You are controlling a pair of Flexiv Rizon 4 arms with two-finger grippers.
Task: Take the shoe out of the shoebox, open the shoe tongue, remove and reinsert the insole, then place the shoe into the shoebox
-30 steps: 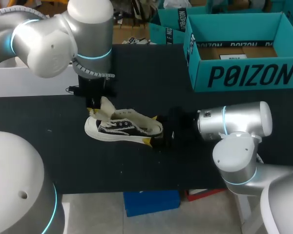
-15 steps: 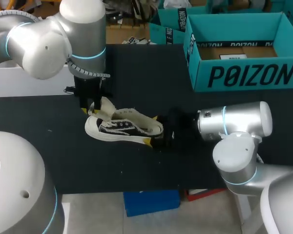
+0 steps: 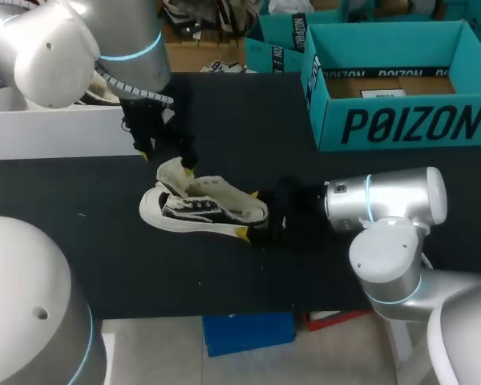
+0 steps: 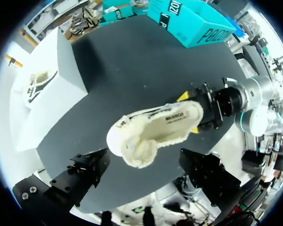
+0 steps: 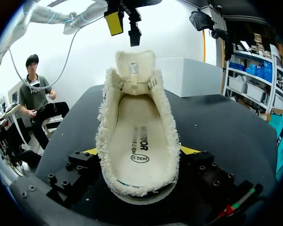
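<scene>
At the black table's point(image 3: 88, 257) left rear stands a white cardboard box point(image 3: 56, 132). Just right of it my left gripper point(image 3: 167, 163) hangs with fingers spread wide, above the raised tongue point(image 3: 173, 173). The cream, fleece-lined sneaker with black side panel point(image 3: 204, 210) lies on its sole mid-table, long axis left to right, toe leftward, heel rightward. My right gripper point(image 3: 248, 214) pinches that heel from both sides. The open teal cardboard shoebox point(image 3: 401, 120) stands far right, well apart.
</scene>
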